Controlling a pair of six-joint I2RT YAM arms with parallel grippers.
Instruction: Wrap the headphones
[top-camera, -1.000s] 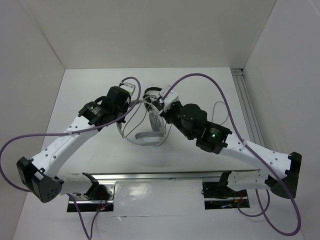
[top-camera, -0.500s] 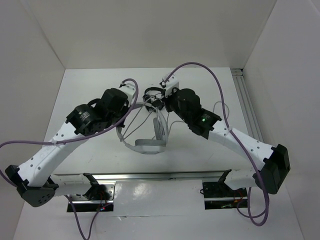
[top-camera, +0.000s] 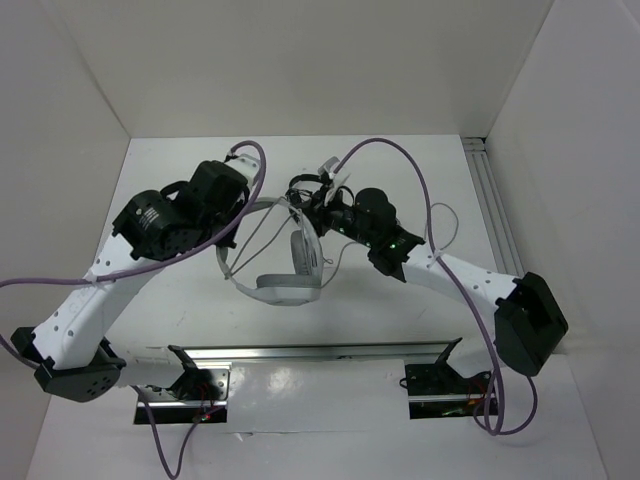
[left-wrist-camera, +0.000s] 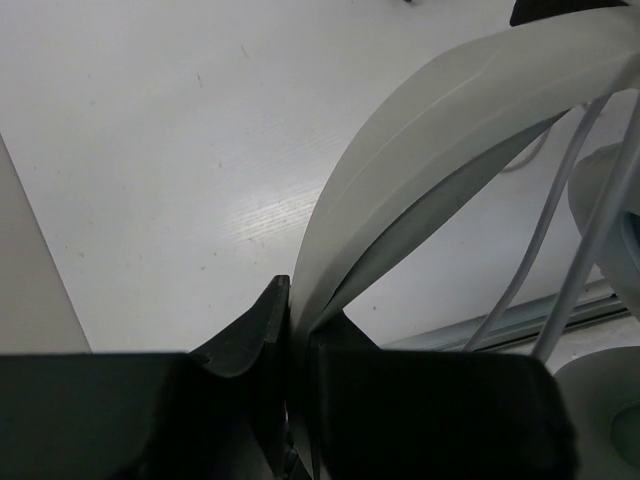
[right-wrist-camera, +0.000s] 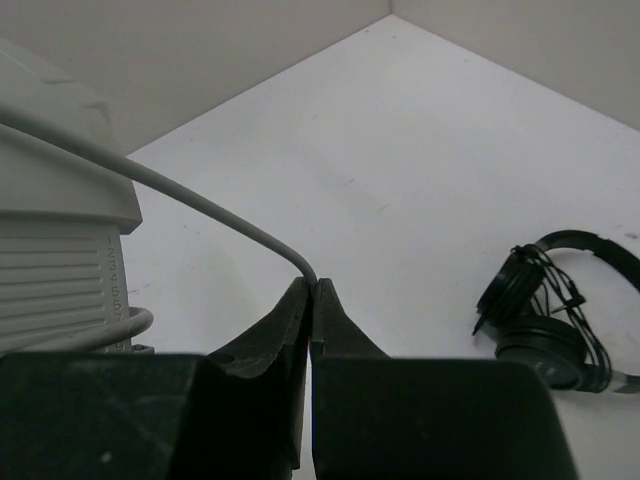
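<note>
Looking at the big white headphones (top-camera: 285, 288), they're up between the two arms over the middle of the surface (top-camera: 180, 300), and they look lifted rather than resting on it. The left claw (left-wrist-camera: 290, 330) is clamped on the edge of the wide headband (left-wrist-camera: 430, 150), jaws almost together with only the band between them. The right claw (right-wrist-camera: 312, 300) is pinched fully closed on the thin grey cable (right-wrist-camera: 200, 205), which bends sharply right where it leaves the tips.

My take on doing this bit well:
- The left side should act as the anchor and not move, so the band doesn't twist in that narrow grip.
- The right side leads the cable around the band with light tension. Too much and the thin cord slides out of the tips or kinks harder at that bend.
- Lay the turns next to each other, not piled up, or they'll slip off.
- Watch the loose strands hanging beside the band; they could catch.

The small black headphones (right-wrist-camera: 555, 310) sit just behind on the surface, so I'd swing wide of them.
</note>
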